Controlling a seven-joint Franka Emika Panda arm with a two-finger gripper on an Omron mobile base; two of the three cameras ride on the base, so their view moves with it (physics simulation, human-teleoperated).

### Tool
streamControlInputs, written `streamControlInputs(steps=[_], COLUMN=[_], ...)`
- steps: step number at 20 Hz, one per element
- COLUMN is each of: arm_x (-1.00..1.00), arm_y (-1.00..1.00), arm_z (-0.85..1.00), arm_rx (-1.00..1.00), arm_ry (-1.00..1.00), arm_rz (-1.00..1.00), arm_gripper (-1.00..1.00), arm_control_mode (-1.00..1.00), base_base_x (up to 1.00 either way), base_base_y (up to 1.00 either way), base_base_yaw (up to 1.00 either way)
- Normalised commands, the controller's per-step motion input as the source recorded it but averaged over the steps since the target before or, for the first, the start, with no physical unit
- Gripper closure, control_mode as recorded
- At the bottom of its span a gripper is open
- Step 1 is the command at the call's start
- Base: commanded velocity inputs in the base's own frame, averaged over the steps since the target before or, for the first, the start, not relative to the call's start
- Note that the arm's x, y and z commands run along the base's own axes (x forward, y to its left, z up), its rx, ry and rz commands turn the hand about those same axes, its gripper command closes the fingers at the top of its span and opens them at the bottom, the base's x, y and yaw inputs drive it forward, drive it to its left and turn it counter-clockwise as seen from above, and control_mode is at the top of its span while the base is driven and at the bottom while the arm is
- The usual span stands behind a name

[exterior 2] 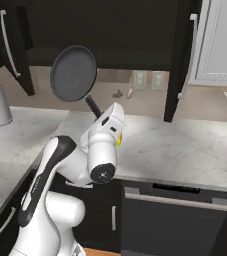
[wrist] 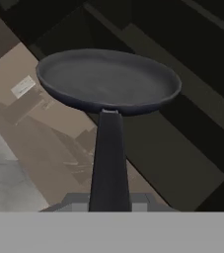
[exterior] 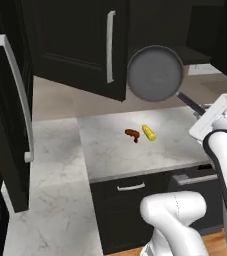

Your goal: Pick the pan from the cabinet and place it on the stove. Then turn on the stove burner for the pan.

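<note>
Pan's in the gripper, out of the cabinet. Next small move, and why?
Probably carry the round dark grey frying pan clear of the open black cabinet door toward the stove; the gripper is shut on its thin black handle, holding it above the marble counter.

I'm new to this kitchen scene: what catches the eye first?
The dark round pan, held up by its long handle in the shut gripper, hangs above the marble counter before the open black cabinet. Below it lie a yellow corn cob and a small brown item.

A white marble counter [exterior: 135, 150] over low black cabinets [exterior: 130, 210], a beige back wall [exterior 2: 145, 95], wood floor [exterior: 220, 245].
</note>
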Motion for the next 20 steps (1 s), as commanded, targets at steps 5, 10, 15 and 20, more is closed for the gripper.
streamControlInputs(steps=[5, 10, 15, 20], arm_x=[0.0, 0.0, 0.0, 0.0], arm_y=[0.0, 0.0, 0.0, 0.0], arm_z=[0.0, 0.0, 0.0, 0.0], arm_rx=[0.0, 0.0, 0.0, 0.0], arm_ry=[0.0, 0.0, 0.0, 0.0], arm_rz=[0.0, 0.0, 0.0, 0.0], arm_gripper=[1.0, 1.0, 1.0, 1.0], arm_control_mode=[1.0, 1.0, 1.0, 1.0], base_base_x=[-0.68, -0.69, -0.83, -0.76], base_base_y=[-0.29, -0.25, -0.24, -0.14], base_base_yaw=[-0.11, -0.18, -0.25, -0.32])
